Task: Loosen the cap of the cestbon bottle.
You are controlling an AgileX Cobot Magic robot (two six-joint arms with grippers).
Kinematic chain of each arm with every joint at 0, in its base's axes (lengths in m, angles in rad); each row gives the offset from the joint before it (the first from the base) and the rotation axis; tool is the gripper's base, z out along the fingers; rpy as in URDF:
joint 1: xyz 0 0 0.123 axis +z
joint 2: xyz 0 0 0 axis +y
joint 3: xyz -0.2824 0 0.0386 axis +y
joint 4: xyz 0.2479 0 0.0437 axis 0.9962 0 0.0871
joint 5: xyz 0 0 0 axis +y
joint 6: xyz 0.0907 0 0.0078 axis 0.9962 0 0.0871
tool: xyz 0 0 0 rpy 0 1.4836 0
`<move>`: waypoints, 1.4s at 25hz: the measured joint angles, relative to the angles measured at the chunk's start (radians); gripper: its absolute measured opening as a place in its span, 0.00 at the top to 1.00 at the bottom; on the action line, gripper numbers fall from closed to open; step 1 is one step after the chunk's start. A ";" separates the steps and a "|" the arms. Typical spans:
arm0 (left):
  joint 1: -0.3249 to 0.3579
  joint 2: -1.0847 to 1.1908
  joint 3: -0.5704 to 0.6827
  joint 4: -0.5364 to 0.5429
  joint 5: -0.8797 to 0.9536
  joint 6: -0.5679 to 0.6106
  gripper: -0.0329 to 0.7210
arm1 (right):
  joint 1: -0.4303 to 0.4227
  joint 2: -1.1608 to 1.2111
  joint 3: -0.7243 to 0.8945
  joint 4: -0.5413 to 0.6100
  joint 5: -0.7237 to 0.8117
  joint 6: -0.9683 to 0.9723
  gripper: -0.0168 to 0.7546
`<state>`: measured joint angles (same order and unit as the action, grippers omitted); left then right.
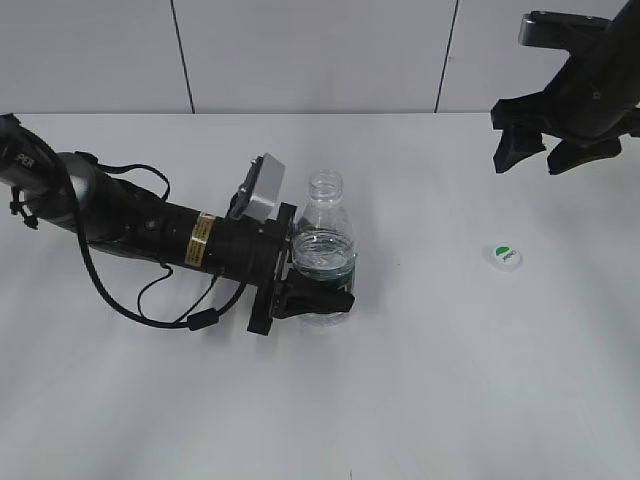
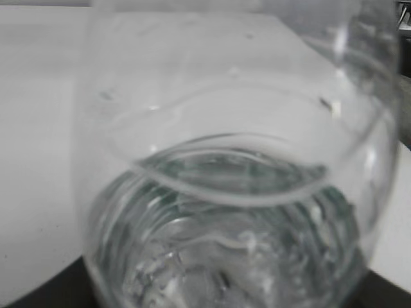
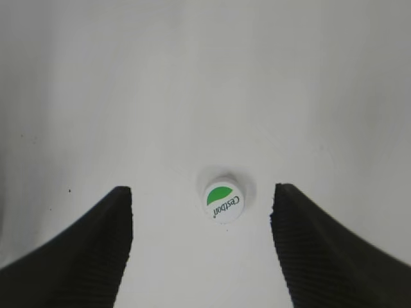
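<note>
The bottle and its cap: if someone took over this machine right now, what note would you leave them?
Left gripper: fingers closed around the bottle, holding it upright on the table.
Right gripper: open, empty, raised above the table's right side.
Cap: off the bottle, lying on the table to the right, top up; the bottle's mouth is open.
Done: cap loosened and fully removed.
Left: seemingly only releasing the bottle.
</note>
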<state>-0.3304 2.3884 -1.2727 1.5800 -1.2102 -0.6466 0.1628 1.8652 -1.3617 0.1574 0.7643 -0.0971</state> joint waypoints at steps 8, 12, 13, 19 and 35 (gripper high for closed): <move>-0.001 0.001 0.000 -0.008 0.012 -0.055 0.35 | 0.000 0.000 0.000 0.000 -0.017 0.000 0.31; -0.001 0.002 0.003 -0.007 0.019 -0.086 0.31 | 0.000 0.000 0.000 -0.002 -0.020 0.000 0.31; -0.001 0.002 0.003 -0.008 0.014 -0.093 0.31 | 0.000 0.000 0.000 -0.003 -0.021 0.000 0.31; -0.001 -0.005 0.005 -0.014 0.007 -0.133 0.27 | 0.000 0.000 0.000 -0.004 -0.031 -0.001 0.31; -0.001 -0.159 0.006 0.006 0.002 -0.237 0.26 | 0.000 -0.001 0.000 -0.007 -0.032 -0.001 0.31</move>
<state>-0.3313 2.2292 -1.2666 1.5863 -1.2080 -0.8832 0.1628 1.8642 -1.3617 0.1499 0.7321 -0.0981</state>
